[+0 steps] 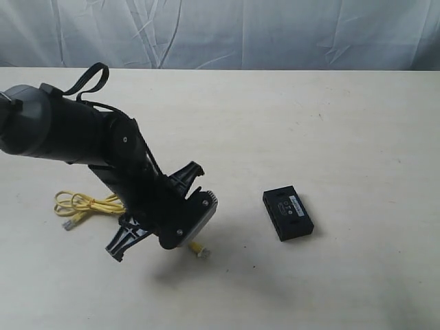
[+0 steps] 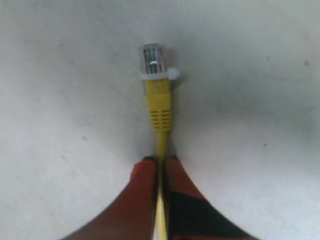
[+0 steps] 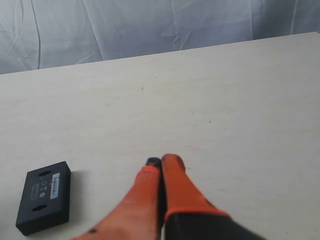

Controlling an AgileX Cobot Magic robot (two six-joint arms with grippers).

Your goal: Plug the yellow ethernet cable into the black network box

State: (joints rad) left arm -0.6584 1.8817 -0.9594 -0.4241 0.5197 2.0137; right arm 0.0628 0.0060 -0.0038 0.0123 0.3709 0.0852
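Note:
The yellow ethernet cable (image 1: 88,204) lies coiled on the table at the left of the exterior view, one clear plug (image 1: 68,225) resting beside the loops. My left gripper (image 2: 160,161) is shut on the cord just behind the other clear plug (image 2: 153,61), which sticks out beyond the fingertips over the table. In the exterior view that plug (image 1: 199,250) shows under the left arm (image 1: 130,172). The black network box (image 1: 288,214) lies flat to the right of it, white label up, and shows too in the right wrist view as the box (image 3: 44,196). My right gripper (image 3: 161,161) is shut on nothing, out of the exterior view.
A pale wooden table (image 1: 344,124) carries everything. A wrinkled grey-white cloth (image 1: 240,31) hangs behind its far edge. The left arm's black body covers the middle stretch of the cord in the exterior view.

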